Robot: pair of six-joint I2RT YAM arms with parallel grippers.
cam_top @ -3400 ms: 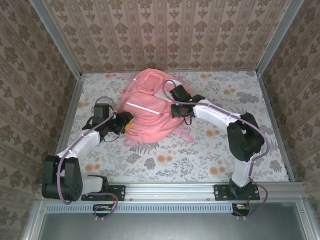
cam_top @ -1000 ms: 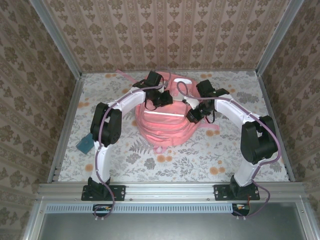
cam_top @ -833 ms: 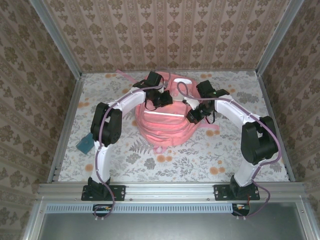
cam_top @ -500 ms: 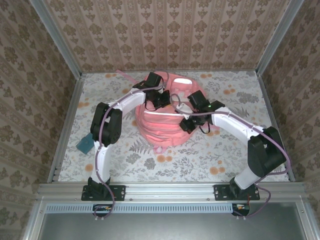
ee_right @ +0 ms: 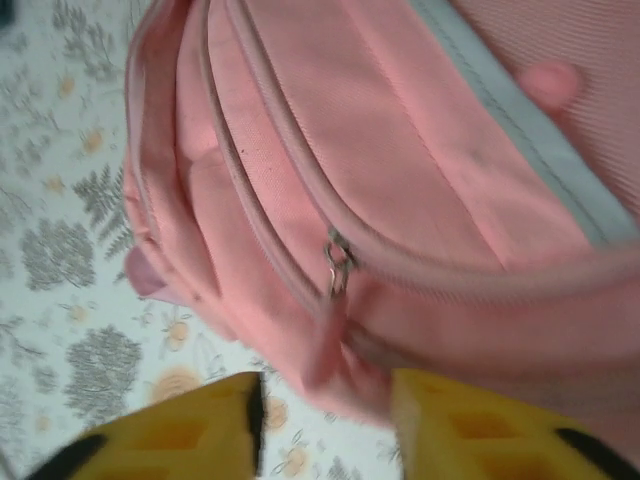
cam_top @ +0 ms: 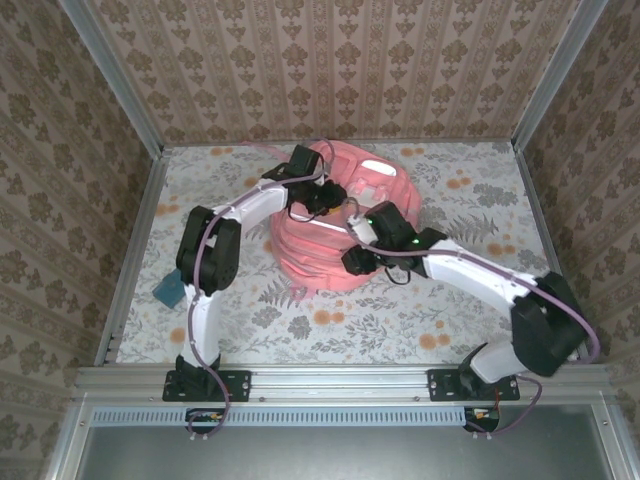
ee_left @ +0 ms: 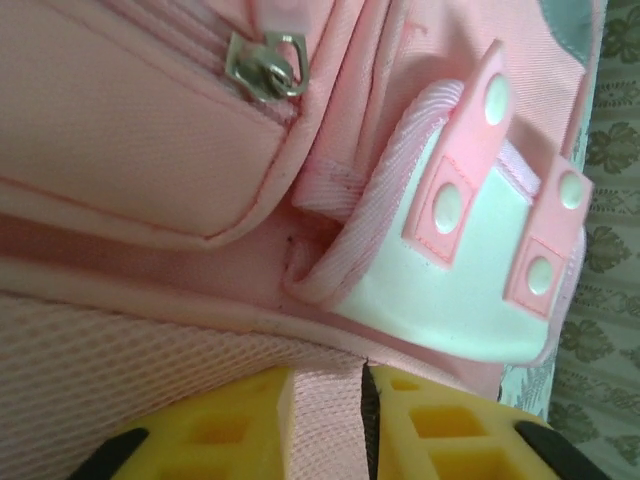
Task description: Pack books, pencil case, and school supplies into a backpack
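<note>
Moved: right gripper (ee_right: pixel 322 390), to front of large pink fabric backpack (cam_top: pixel 310 255); fingers wide.
Left gripper (ee_left: pixel 328 388): narrow, pink mesh fabric beyond, grip unclear.

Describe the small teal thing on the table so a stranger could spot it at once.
Start at the big pink fabric backpack in the middle of the floral table. Go to the table's left edge, beside the left arm's dark elbow: a small flat teal-blue item lies there. It is the one blue thing, lying apart from the backpack.
</note>
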